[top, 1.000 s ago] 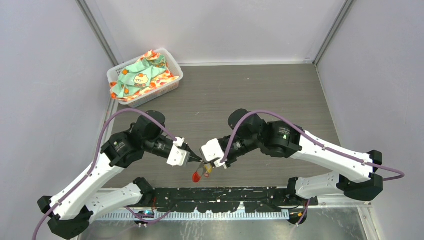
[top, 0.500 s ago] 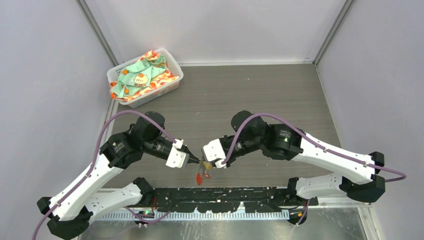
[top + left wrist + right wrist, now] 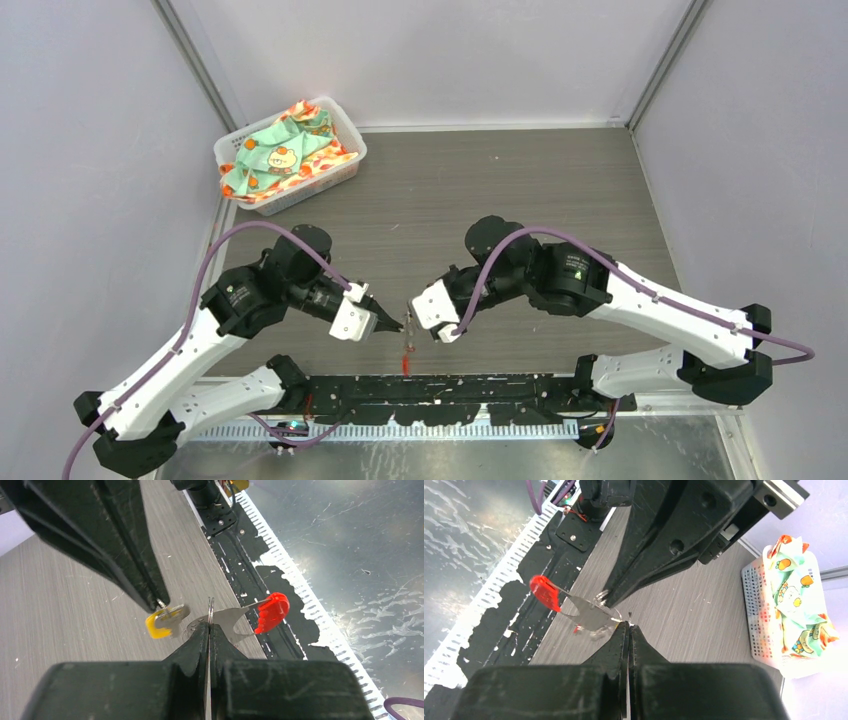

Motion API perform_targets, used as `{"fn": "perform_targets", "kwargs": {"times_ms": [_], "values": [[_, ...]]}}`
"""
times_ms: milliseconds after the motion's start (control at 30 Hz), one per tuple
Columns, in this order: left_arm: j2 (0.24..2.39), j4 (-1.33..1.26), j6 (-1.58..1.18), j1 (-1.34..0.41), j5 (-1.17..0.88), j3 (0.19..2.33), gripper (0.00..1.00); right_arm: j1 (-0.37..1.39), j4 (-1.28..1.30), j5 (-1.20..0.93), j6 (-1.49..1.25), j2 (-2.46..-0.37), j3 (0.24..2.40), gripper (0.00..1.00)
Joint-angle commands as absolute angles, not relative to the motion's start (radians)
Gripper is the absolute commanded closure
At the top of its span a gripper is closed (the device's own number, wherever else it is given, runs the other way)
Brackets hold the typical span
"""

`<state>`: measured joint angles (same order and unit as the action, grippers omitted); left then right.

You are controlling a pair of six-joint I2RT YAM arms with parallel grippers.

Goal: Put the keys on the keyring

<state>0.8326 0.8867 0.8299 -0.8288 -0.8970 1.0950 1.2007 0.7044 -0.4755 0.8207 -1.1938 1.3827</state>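
Left end effector (image 3: 209, 626) pressed together on keyring (image 3: 210, 608), seen edge-on. Red key (image 3: 271, 612) has its blade at the ring, can't tell if threaded. All held above bench (image 3: 60, 625), near edge. Right end effector (image 3: 629, 626) pinches yellow key (image 3: 162, 621) just beside ring. Basket (image 3: 318, 184), far-left corner, holds patterned cloth (image 3: 285, 150).

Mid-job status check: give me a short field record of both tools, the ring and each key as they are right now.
left tool: shut on the thin wire of the keyring
right tool: shut, tips at the yellow key; grip itself unclear
red key: appears to hang from the keyring, clear of the table
yellow key: beside the keyring; cannot tell if threaded
tools: tip to tip over the table's near edge
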Motion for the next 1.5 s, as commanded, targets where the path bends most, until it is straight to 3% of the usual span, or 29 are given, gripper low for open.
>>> {"fn": "perform_targets", "kwargs": {"times_ms": [0, 300, 567, 800, 1000, 1467], "values": [[0.821, 0.843, 0.844, -0.839, -0.966, 1.123, 1.00, 1.194, 0.742, -0.452, 0.882, -1.214, 1.437, 0.99], [0.804, 0.837, 0.820, -0.840, -0.957, 1.125, 1.00, 1.193, 0.779, -0.454, 0.908, -1.239, 1.469, 0.99], [0.789, 0.601, 0.475, -0.839, -1.041, 1.069, 1.00, 1.210, 0.738, -0.367, 0.977, -1.103, 1.366, 0.99], [0.842, 0.592, 0.393, -0.839, -1.148, 1.086, 1.00, 1.252, 0.742, -0.372, 1.029, -1.056, 1.358, 0.99], [0.867, 0.422, 0.232, -0.839, -1.170, 1.052, 1.00, 1.310, 0.764, -0.335, 1.052, -1.048, 1.368, 0.99], [0.888, 0.374, 0.166, -0.839, -1.162, 1.050, 1.00, 1.351, 0.802, -0.245, 1.089, -1.032, 1.393, 0.99]]}}
